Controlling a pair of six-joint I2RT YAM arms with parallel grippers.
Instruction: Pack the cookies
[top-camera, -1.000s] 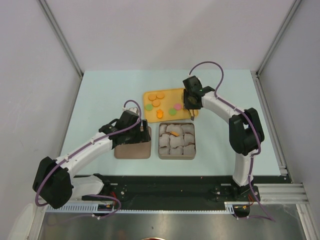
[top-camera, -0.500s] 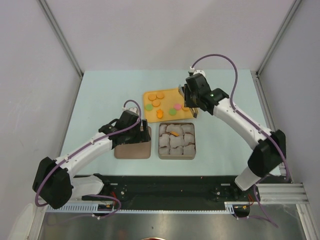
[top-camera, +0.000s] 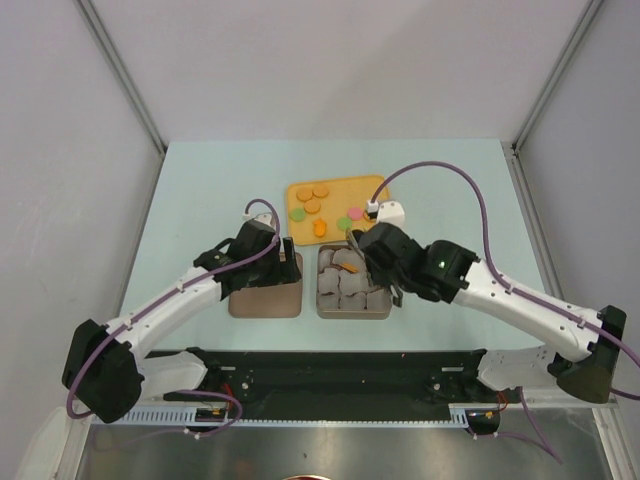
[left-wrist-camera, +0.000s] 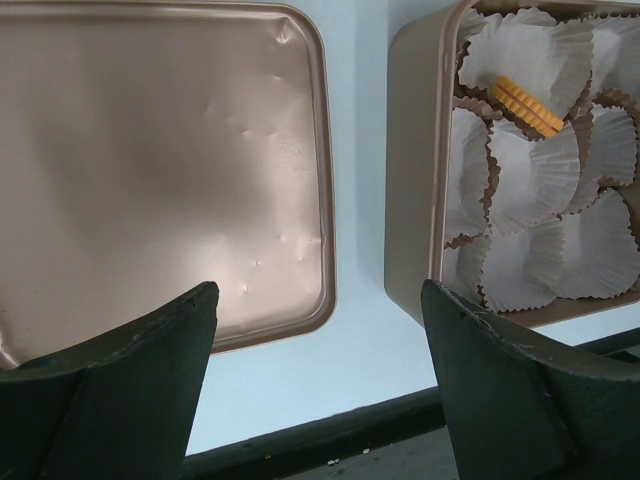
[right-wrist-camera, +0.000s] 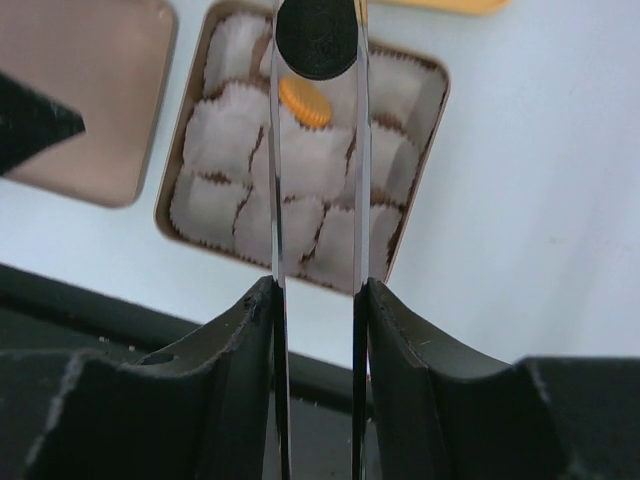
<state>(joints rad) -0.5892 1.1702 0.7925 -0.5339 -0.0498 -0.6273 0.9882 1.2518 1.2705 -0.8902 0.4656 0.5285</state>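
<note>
Within the last second the right gripper (right-wrist-camera: 316, 62) had left the yellow tray (top-camera: 378, 186) behind the tin (top-camera: 353, 316) and had swung forward until it hung over the back part of the tin. Its two long thin blades were clamped on a black cookie (right-wrist-camera: 316, 36), gripped across its width near their tips. In my judgement this meant that the pick was done and the placing was about to start: the cookie needed only to come down into a free paper cup (right-wrist-camera: 315, 160). One orange cookie (top-camera: 346, 266) already lay in a cup at the back of the tin, so the packing looked to be near its beginning. The other cookies (top-camera: 312, 198), orange, green and pink, lay on the tray behind the tin. The left gripper (left-wrist-camera: 318, 300) had not moved; its fingers stood wide apart and held nothing, above the lid (top-camera: 262, 300) just left of the tin

The view from above showed where both arms were, and the blade tips stuck out past the right hand there, so the black cookie could be seen. The right wrist view showed the grip best. The left wrist view showed the ridged edge of the orange cookie and the small dents in the lid, which no other view gave
</note>
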